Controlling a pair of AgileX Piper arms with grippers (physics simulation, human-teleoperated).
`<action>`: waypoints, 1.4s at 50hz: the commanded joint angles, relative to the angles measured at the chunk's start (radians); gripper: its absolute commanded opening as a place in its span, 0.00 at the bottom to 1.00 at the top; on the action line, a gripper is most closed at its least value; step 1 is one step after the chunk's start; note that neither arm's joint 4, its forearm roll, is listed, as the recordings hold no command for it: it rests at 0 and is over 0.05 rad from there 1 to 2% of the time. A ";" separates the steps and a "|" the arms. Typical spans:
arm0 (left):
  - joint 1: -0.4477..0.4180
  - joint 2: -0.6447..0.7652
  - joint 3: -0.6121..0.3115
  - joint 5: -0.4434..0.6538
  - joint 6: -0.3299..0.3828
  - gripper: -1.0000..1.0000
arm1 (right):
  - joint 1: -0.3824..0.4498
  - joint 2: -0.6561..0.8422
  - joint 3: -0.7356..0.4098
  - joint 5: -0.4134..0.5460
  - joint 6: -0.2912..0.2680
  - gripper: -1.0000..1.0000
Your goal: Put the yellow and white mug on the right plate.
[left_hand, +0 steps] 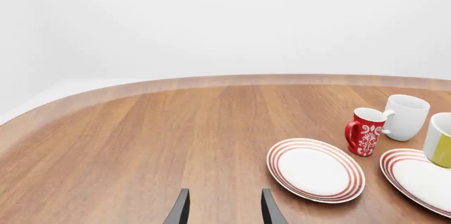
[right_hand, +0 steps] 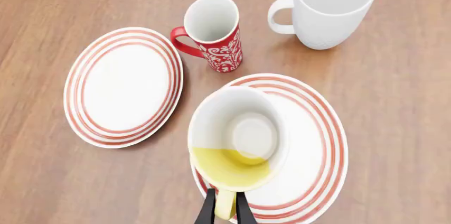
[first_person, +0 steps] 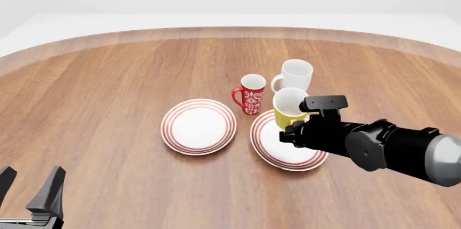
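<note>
The yellow and white mug (right_hand: 236, 139) hangs over the right plate (right_hand: 310, 145), a white plate with red rings. My right gripper (right_hand: 224, 211) is shut on the mug's yellow handle. In the front view the mug (first_person: 290, 107) is over the far part of that plate (first_person: 270, 143), with the right gripper (first_person: 294, 128) just in front of it. I cannot tell whether the mug touches the plate. My left gripper (first_person: 29, 183) is open and empty at the near left. In its wrist view its fingers (left_hand: 180, 208) point at bare table, with the mug (left_hand: 440, 139) and plate (left_hand: 423, 179) at the edge.
The look-alike left plate (first_person: 198, 126) lies beside the right one. A red patterned mug (first_person: 251, 94) and a taller white mug (first_person: 295, 75) stand just beyond the plates, close to the held mug. The round wooden table (first_person: 108, 88) has bare wood to the left.
</note>
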 commanded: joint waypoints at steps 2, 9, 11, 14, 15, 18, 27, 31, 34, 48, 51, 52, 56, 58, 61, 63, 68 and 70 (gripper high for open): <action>0.000 0.000 0.000 0.000 0.000 1.00 | -0.018 0.058 -0.003 -0.046 -0.017 0.00; 0.000 0.000 0.000 0.000 0.000 1.00 | -0.023 0.089 0.001 -0.075 -0.014 0.00; 0.000 0.000 0.000 0.000 0.000 1.00 | -0.023 0.095 0.002 -0.081 -0.015 0.00; 0.000 0.000 0.000 0.000 0.000 1.00 | -0.027 0.103 0.008 -0.092 -0.015 0.00; 0.000 0.000 0.000 0.000 0.000 1.00 | -0.027 0.103 0.008 -0.092 -0.015 0.00; 0.000 0.000 0.000 0.000 0.000 1.00 | -0.027 0.110 0.015 -0.100 -0.010 0.00; 0.000 0.000 0.000 0.000 0.000 1.00 | -0.026 0.131 0.027 -0.130 0.002 0.00; 0.000 0.000 0.000 0.000 0.000 1.00 | -0.022 0.140 0.027 -0.137 0.006 0.00; 0.000 0.000 0.000 0.000 0.000 1.00 | -0.021 0.143 0.025 -0.137 0.006 0.00; 0.000 0.000 0.000 0.000 0.000 1.00 | -0.023 0.164 0.027 -0.151 0.007 0.00; 0.000 0.000 0.000 0.000 0.000 1.00 | -0.023 0.168 0.028 -0.156 0.009 0.00; 0.000 0.000 0.000 0.000 0.000 1.00 | -0.022 0.169 0.028 -0.156 0.011 0.00; 0.000 0.000 0.000 0.000 0.000 1.00 | -0.020 0.170 0.027 -0.156 0.013 0.00; 0.000 0.000 0.000 0.000 0.000 1.00 | -0.021 0.171 0.027 -0.157 0.011 0.00; 0.000 0.000 0.000 0.000 0.000 1.00 | -0.027 0.177 0.025 -0.152 0.004 0.00; 0.000 0.000 0.000 0.000 0.000 1.00 | -0.031 0.178 0.025 -0.150 0.003 1.00; 0.000 0.000 0.000 0.000 0.000 1.00 | -0.027 0.171 0.019 -0.136 0.007 1.00; 0.000 0.000 0.000 0.000 0.000 1.00 | -0.026 0.172 0.019 -0.137 0.005 1.00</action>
